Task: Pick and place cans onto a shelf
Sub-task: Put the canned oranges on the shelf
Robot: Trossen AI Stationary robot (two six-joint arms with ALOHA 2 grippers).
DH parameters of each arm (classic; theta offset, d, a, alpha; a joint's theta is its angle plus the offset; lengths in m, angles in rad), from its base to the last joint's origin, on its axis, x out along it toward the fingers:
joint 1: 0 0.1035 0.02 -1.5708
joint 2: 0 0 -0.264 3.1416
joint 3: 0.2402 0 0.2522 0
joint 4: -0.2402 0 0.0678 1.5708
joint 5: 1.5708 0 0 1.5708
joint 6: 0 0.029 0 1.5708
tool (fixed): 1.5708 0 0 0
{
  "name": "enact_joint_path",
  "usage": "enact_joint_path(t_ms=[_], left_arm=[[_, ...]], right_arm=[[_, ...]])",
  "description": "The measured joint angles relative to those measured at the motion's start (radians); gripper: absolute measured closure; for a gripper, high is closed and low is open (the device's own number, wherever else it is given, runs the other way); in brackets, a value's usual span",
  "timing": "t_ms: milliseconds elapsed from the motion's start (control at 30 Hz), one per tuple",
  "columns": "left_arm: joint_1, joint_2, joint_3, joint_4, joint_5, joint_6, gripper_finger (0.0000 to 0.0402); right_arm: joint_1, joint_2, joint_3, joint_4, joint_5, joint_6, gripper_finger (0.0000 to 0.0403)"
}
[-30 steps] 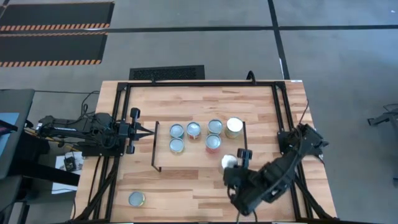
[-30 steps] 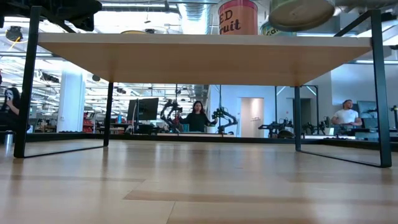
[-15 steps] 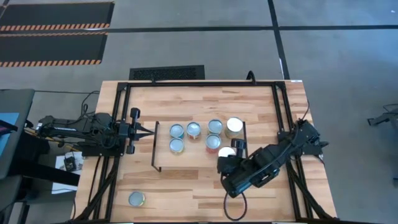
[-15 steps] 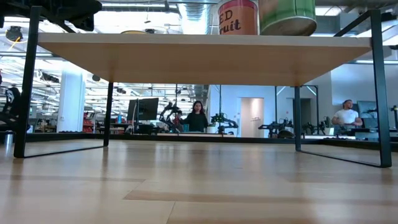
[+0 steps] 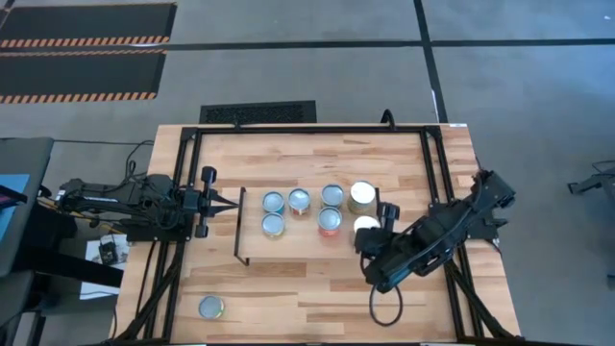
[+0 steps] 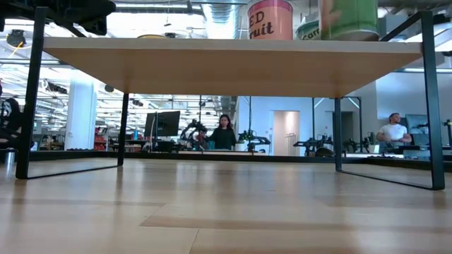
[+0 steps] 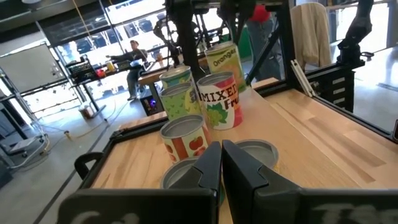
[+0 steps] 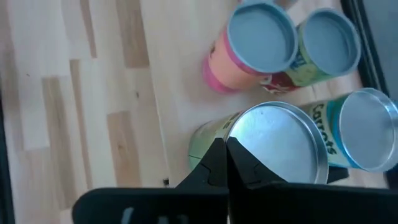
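The light-wood shelf [image 5: 298,246] stands on the table and carries several upright cans [image 5: 300,200] in two rows. My right gripper [image 5: 373,238] is over the shelf's right end, shut on a yellow-green can [image 5: 366,226]. The low view shows this can [image 6: 348,18] upright at the shelf top. My left gripper [image 5: 227,204] is shut and empty beside the shelf's left edge. One more can [image 5: 210,308] stands on its base on the table near the front left corner. My right gripper comes at the yellow-green can from above, pointing down. Its fingertips [image 8: 219,155] close together at the rim of the silver top [image 8: 249,134]. The can stands upright, its base at the shelf top; the low view does not show whether it rests there.
Next to the held can stand a "Carrots" can [image 8: 367,130], an orange-pink can [image 8: 258,37] and a yellow-green one [image 8: 326,46]. The shelf's near edge is bare wood. A black frame [image 5: 432,163] runs around the table. People show in the room behind [image 6: 224,132].
My right gripper has carried the can toward the table's far and right edges, over the shelf's right end. The can was tipped a second ago and now stands upright, lower, at the shelf top beside the other cans.
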Motion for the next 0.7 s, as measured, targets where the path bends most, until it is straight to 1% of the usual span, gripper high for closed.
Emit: enact_joint_path(t_ms=[100,367,700], left_arm=[[0.000,0.000,0.000,0.004,0.000,0.001,0.0397],[0.000,0.000,0.000,0.006,0.000,0.001,0.0397],[0.000,0.000,0.000,0.003,0.000,0.002,0.0397]], right_arm=[[-0.011,-0.028,-0.040,0.041,0.003,0.005,0.0400],[-0.048,-0.031,-0.103,0.058,0.001,0.027,0.0400],[-0.079,-0.031,-0.109,0.064,0.001,0.029,0.0393]])
